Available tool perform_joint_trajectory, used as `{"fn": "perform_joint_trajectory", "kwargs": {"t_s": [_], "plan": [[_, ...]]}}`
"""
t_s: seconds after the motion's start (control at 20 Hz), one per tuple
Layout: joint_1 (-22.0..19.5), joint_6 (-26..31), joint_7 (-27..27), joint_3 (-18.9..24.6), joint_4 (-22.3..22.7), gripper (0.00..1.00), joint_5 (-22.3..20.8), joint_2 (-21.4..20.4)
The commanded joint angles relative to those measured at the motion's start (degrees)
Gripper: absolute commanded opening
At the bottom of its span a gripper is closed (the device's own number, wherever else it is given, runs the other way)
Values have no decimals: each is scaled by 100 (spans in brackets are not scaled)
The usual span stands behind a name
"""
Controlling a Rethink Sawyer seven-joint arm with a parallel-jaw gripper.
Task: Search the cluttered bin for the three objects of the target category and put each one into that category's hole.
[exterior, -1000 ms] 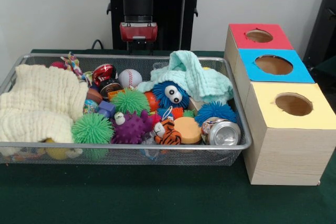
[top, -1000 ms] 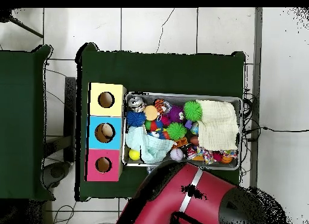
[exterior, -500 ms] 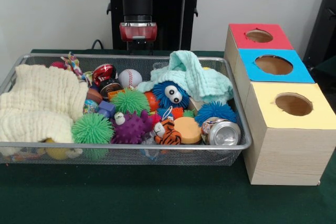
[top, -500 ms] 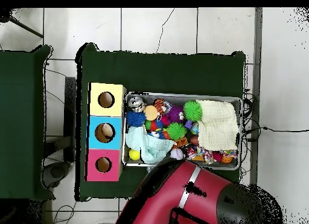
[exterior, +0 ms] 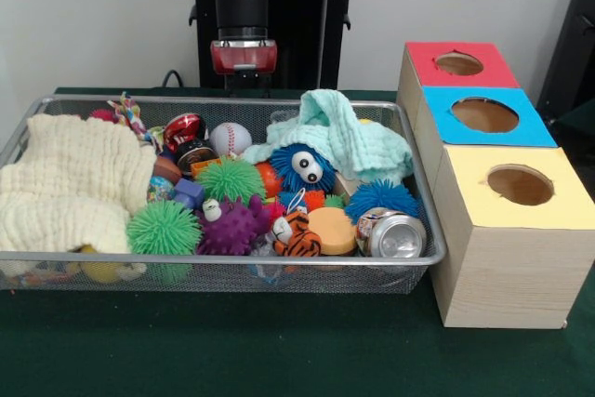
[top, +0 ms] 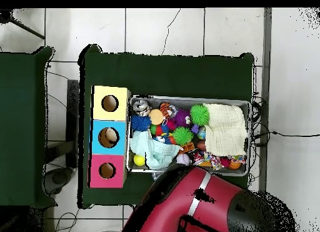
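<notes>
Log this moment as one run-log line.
arm: raised behind wire bin | claw: state unclear, holding nothing visible | bin: full of clutter | blue hole: something inside | red, yellow holes: look empty

A dark green table [exterior: 279,350] stands on a white tiled floor [top: 162,29].

The Sawyer arm [exterior: 244,6] shows a glossy red shell at its top, narrowing to a black cylindrical section, a thin silver ring and a boxy red block with rounded corners and a dark underside. A black pedestal [exterior: 307,34] rises behind it. From overhead, the arm [top: 200,207] is a broad red casing crossed by one pale stripe, edged in black.
</notes>
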Motion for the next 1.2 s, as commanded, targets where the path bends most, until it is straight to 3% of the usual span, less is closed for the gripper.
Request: {"fn": "perform_joint_trajectory", "kwargs": {"t_s": [0.05, 0.2, 0.45, 0.75, 0.95, 1.2], "plan": [[-375, 3516, 773, 1704, -3222, 100, 904, 999], [-364, 4076, 542, 1733, -3198, 100, 1004, 885], [-372, 4464, 350, 1852, -3299, 100, 797, 721], [-168, 4550, 486, 1797, -3493, 100, 1495, 688], [29, 5008, 454, 1696, -3656, 100, 1929, 655], [25, 5664, 381, 1807, -3823, 100, 1987, 567]]}}
